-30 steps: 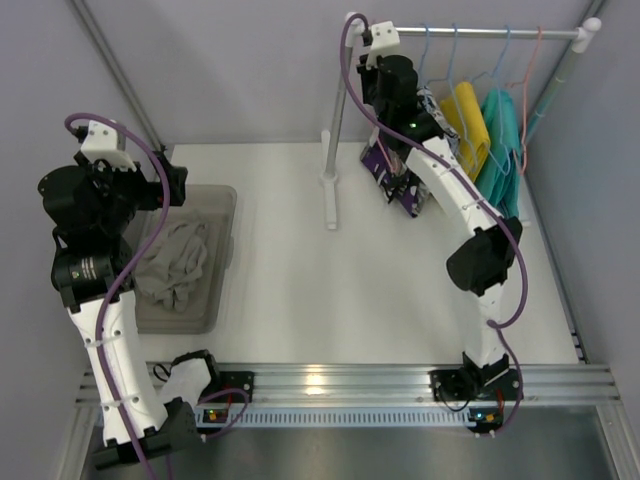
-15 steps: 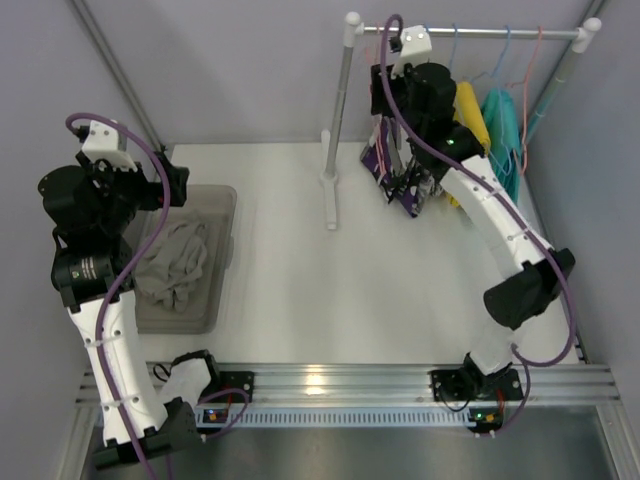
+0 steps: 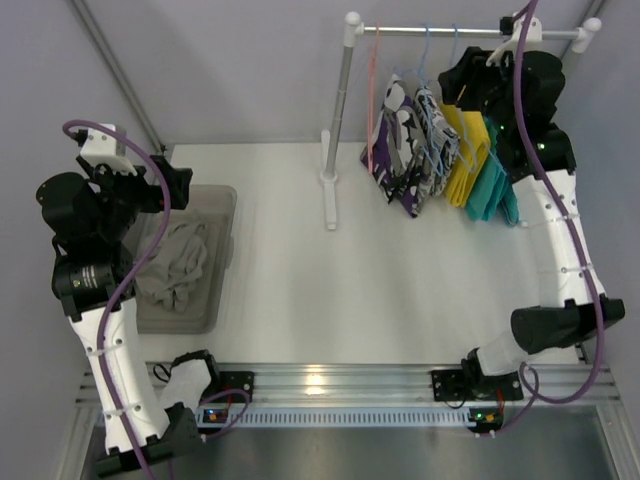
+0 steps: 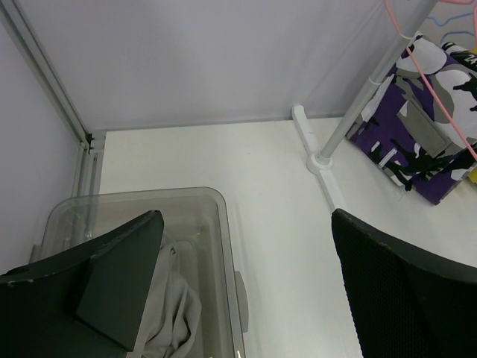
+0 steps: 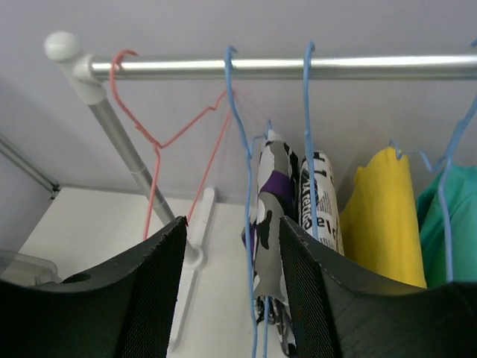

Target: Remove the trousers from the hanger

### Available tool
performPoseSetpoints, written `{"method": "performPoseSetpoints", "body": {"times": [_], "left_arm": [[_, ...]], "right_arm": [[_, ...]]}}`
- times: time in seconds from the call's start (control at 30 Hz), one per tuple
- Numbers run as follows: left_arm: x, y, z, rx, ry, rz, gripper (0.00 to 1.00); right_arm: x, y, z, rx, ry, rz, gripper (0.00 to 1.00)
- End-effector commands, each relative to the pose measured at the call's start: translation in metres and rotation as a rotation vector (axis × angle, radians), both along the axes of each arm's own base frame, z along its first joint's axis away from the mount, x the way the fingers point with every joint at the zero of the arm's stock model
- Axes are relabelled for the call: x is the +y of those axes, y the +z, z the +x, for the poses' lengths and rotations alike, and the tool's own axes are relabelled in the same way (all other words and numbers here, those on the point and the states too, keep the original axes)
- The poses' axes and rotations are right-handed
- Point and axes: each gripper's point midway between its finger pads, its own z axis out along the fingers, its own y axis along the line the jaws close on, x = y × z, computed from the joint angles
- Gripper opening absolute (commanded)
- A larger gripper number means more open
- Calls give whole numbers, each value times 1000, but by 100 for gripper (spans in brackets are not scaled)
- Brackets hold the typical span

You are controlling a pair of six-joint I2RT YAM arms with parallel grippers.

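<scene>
Within the last second the right claw [image 5: 232, 233] is seen to have been swung from the left end of the rail [image 3: 440, 31] to the upper right of the overhead frame. Its jaws have been parted from nearly closed to about half open, and nothing is held between them (only hangers and a camouflage garment behind show through the gap). The purple camouflage trousers [image 3: 403, 165] are left hanging at upper centre, apparently from a blue hanger [image 5: 238, 138], beside a bare pink hanger [image 3: 374, 100]. The removal is therefore judged not yet done, and a fresh grasp is probably needed. The left claw [image 4: 246, 253] is held wide open and empty over the bin [image 3: 222, 215] at centre left, where a grey garment [image 3: 180, 265] lies.
</scene>
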Motion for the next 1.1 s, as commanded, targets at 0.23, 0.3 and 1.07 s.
{"method": "performPoseSetpoints", "body": {"times": [0.23, 0.3, 1.07], "left_arm": [[-2, 5, 1, -39, -6, -18, 99], [0, 3, 1, -33, 0, -20, 99], [2, -7, 11, -5, 3, -43, 99]], "right_arm": [[10, -69, 57, 239, 107, 66, 54], [11, -77, 67, 254, 101, 64, 54], [44, -120, 95, 362, 229, 146, 35]]}}
